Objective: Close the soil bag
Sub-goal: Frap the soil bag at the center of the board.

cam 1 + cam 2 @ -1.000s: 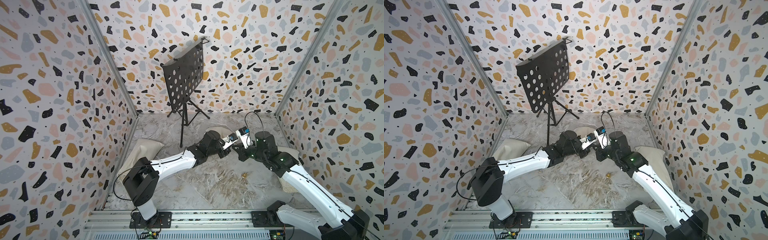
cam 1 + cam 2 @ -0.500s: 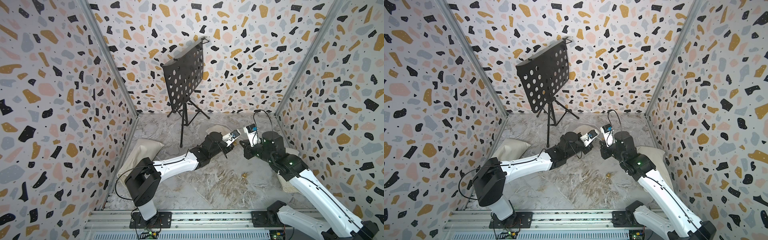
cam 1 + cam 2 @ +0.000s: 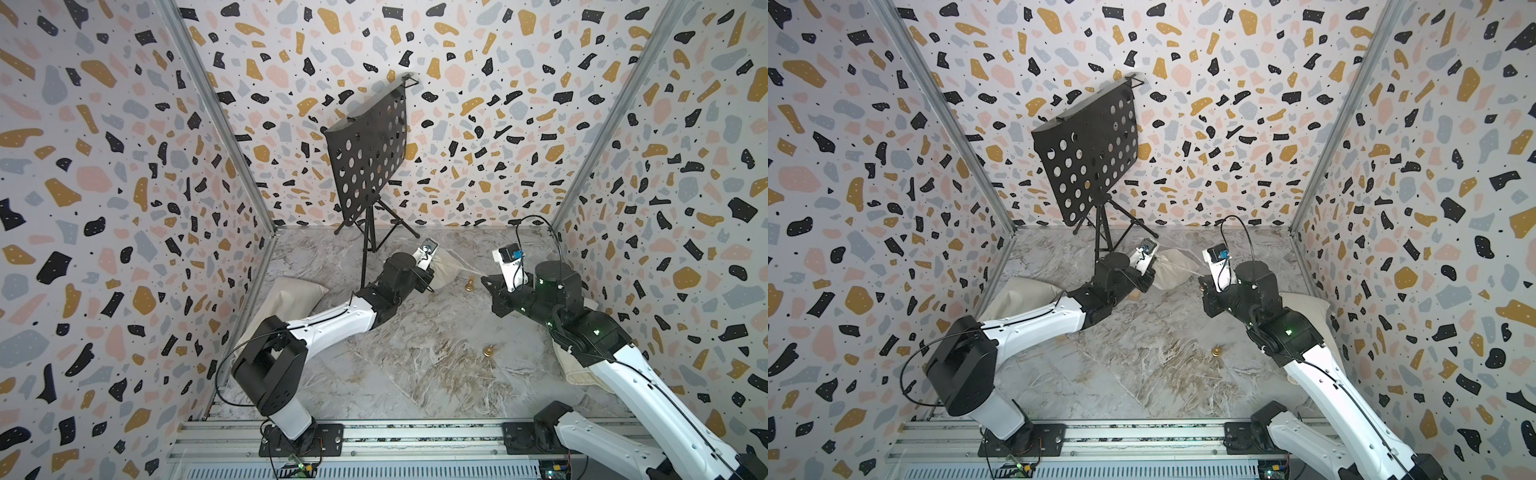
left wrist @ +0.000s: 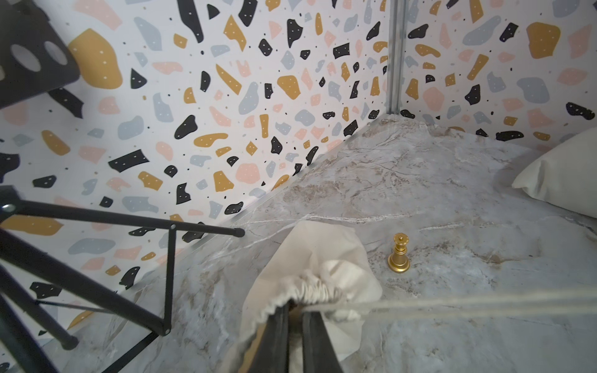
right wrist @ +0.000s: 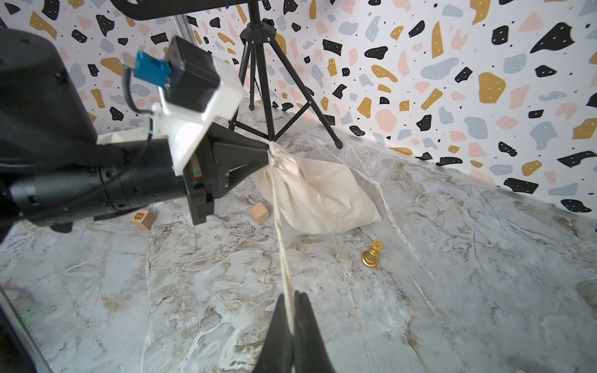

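Since a second ago the right gripper (image 5: 291, 298) has been drawn rightwards, away from the left gripper (image 4: 295, 308), and the drawstring (image 5: 280, 239) is stretched taut between them. The right jaws are closed on the drawstring. The left are clamped on the gathered mouth of the soil bag (image 5: 318, 190), lying far-centre, left of the right gripper.

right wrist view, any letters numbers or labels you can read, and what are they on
"B": on the upturned face of a wooden block, soft, so only probably a B.
Coloured sticker on the body of the left gripper: too blurred to read.
Second wooden block, soil bag, drawstring, gold chess piece: no text visible.
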Action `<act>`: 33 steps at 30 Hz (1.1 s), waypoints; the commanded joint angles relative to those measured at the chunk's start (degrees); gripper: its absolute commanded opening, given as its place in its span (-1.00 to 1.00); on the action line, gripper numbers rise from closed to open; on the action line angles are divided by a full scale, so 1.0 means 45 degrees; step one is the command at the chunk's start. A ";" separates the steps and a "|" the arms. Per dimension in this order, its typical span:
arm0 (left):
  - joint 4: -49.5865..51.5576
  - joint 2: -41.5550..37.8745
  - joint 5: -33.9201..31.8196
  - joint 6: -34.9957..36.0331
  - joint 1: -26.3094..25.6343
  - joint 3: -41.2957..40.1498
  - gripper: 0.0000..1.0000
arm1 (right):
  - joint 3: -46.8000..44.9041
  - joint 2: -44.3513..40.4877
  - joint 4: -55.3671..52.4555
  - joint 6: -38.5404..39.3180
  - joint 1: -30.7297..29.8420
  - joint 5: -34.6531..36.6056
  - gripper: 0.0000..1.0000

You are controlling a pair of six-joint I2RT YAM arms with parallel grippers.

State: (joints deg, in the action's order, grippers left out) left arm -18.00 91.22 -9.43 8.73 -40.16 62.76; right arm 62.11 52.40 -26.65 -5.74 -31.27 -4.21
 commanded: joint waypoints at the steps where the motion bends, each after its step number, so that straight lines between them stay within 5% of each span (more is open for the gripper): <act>1: 0.3400 -0.0865 -0.3739 -0.0442 0.2225 -0.0979 -0.87 | 0.1702 -0.1283 0.0777 0.0059 0.0124 0.0210 -1.00; 6: 0.1578 -0.3036 0.0644 -0.0819 0.2069 -0.2812 -0.70 | 0.1686 -0.0448 0.0751 -0.0125 0.0115 -0.1123 -1.00; 10: 0.1162 -0.3413 0.2655 -0.1053 0.1530 -0.3158 -0.62 | 0.1845 0.0820 0.0845 -0.0387 0.0123 -0.2781 -1.00; 22: 0.0268 -0.6679 0.3549 0.0414 -0.0104 -0.4646 -0.07 | 0.2464 0.2381 0.1229 -0.0816 -0.0172 -0.4290 -1.00; 33: 0.0868 -0.4565 0.1852 0.2454 -0.1054 -0.2987 0.08 | 0.2772 0.2337 0.0969 -0.0732 -0.0528 -0.4051 -1.00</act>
State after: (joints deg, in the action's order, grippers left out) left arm -12.62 69.19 2.46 16.12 -44.45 45.36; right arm 72.69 64.40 -22.50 -8.97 -33.26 -22.63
